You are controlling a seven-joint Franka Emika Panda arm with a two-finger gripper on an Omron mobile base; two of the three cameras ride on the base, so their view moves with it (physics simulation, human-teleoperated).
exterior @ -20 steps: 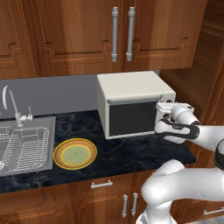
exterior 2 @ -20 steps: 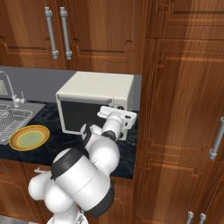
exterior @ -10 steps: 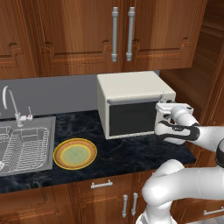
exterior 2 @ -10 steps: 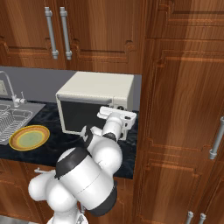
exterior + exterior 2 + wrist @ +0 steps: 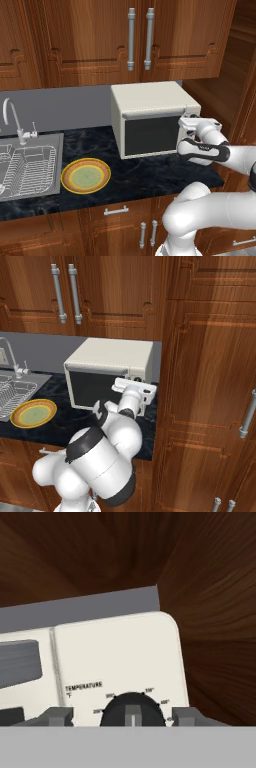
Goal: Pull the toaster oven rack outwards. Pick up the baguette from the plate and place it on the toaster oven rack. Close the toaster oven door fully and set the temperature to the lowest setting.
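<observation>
2 fingertips of the hand flank the temperature knob at bottom centre, spread wide, not gripping. Toaster oven sits mid-frame, door shut; plate lower left on the tabletop.

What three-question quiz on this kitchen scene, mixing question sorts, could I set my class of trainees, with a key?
1. True or false: the toaster oven door is shut.
2. Multiple choice: what lies on the plate? A) a baguette B) nothing C) a fork
3. Short answer: which control sits between the end effector fingertips in the hand view?

Key:
1. True; the dark glass stands flush with the oven front.
2. B; its pale green centre is bare.
3. The dark temperature knob, under the word TEMPERATURE on the toaster oven panel; the fingertips flank it with gaps either side.
</observation>
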